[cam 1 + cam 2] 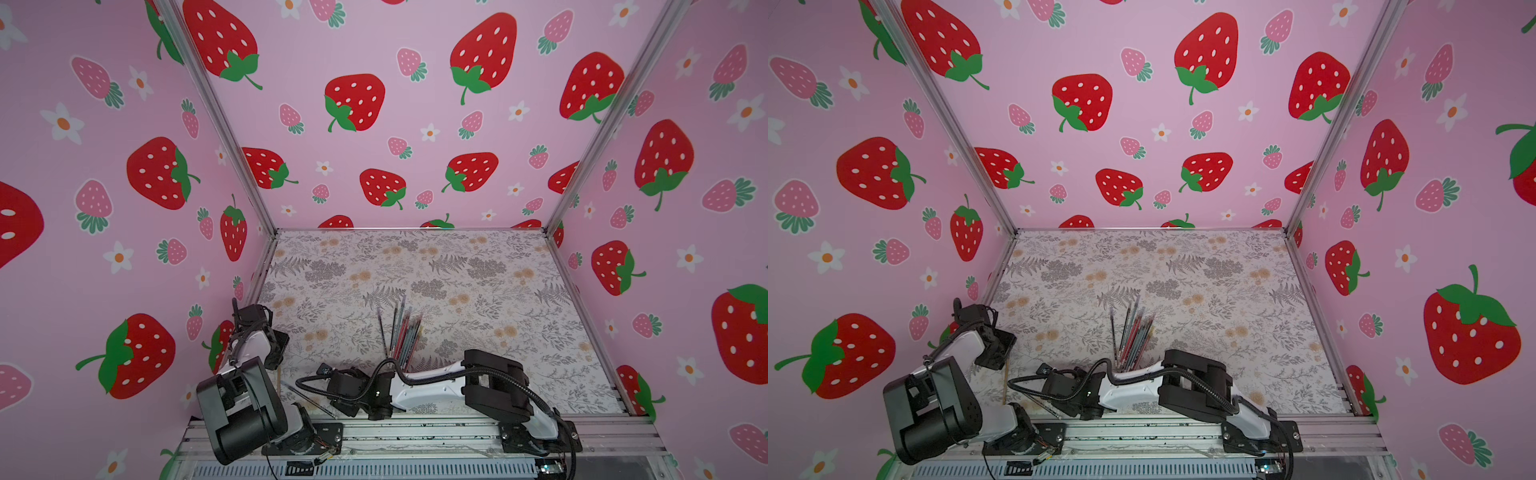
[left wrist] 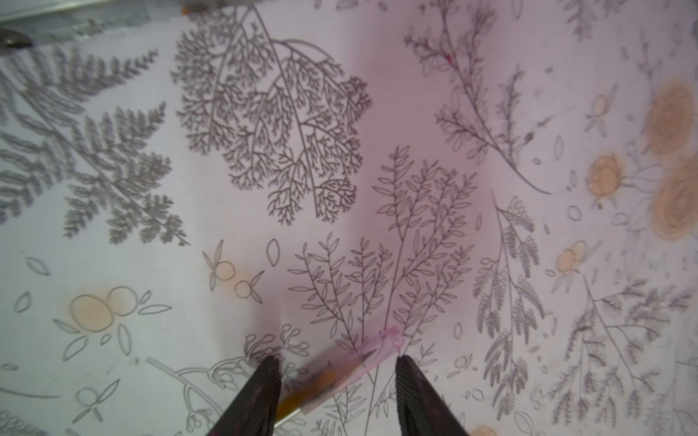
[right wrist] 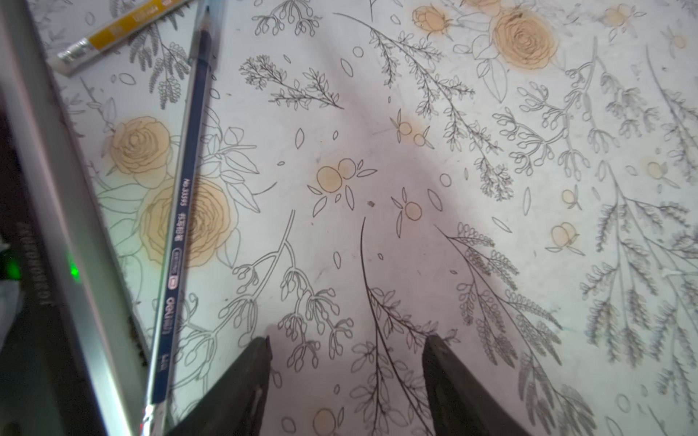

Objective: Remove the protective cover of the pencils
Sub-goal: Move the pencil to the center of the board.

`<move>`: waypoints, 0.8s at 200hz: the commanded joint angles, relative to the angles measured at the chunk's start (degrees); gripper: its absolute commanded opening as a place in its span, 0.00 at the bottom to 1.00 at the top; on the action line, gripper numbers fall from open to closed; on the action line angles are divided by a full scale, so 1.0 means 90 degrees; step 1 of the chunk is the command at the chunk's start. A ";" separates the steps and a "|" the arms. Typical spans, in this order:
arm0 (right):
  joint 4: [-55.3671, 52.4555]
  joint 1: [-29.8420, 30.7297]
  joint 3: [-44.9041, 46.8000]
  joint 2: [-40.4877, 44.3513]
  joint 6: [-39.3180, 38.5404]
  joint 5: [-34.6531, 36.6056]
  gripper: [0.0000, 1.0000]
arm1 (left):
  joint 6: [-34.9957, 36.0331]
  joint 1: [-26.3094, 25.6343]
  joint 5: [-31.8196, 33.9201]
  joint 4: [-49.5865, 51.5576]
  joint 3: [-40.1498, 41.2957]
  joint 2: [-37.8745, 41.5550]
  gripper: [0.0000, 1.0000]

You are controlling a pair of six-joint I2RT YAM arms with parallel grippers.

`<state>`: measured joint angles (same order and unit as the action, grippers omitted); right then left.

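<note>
Pencils lie in a bunch on the tabletop, and both top views show them. They sit near the middle, closer to the front, and spread out a bit like a fan. Their near ends hide behind the right arm, which reaches low across the front toward the left side. The left arm stands at the front left corner. A yellow pencil lies just by it, away from the bunch. A blue pencil lies slanted near the front edge, between the two arms.

From the left wrist, the left hand is partly open, with its two fingers apart. The tip of the yellow pencil, inside a clear cover, sits between them. It is close to one finger, with a gap to the other. I cannot tell if that finger touches it.

From the right wrist, the right hand is open and holds nothing. Only the flowery tabletop shows between its fingers. Off to one side, the blue pencil lies in its own clear cover, beside a metal rail. One end of the yellow pencil shows farther off.
</note>
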<state>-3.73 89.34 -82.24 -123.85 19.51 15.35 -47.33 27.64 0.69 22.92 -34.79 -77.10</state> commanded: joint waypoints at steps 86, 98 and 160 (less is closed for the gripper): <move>0.0056 0.0129 -0.0576 -0.0364 -0.0143 -0.0863 0.71 | -0.0090 -0.0179 -0.0750 0.0213 0.0320 -0.0534 0.51; -0.0204 0.0124 -0.0742 -0.0530 -0.0067 -0.0584 0.68 | -0.0079 -0.0171 -0.0767 0.0227 0.0320 -0.0545 0.51; -0.0650 0.0099 -0.0814 -0.0711 0.0145 0.0033 0.64 | -0.0114 -0.0184 -0.0812 0.0233 0.0359 -0.0476 0.50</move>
<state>-5.19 90.11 -90.17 -129.27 19.92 12.80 -47.37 26.70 -2.68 19.70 -35.11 -78.30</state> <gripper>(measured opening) 0.639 0.502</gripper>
